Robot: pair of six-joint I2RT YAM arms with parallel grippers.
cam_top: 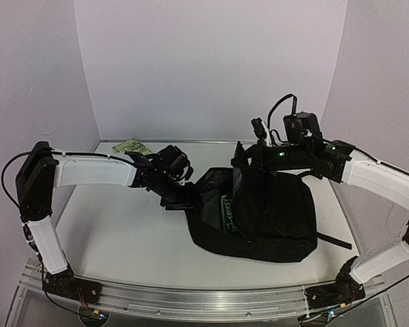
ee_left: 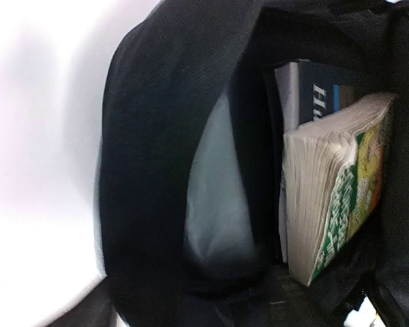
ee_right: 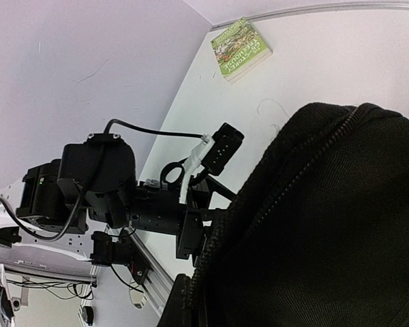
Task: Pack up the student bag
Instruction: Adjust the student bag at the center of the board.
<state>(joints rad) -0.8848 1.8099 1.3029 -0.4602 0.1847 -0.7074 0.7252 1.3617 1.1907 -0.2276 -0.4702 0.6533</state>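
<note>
The large black soft fabric backpack (cam_top: pixel 273 211) lies by the white table's (cam_top: pixel 123 231) near right edge, its mouth facing left. The left gripper (cam_top: pixel 176 199) and right gripper (cam_top: pixel 240 157) both meet its rim; whether either is clamped cannot be told. Should the rim slip, the mouth may sag shut over the thick green-covered paperback (ee_left: pixel 327 197) and dark blue book (ee_left: pixel 313 88), where only a white "H" reads.
</note>
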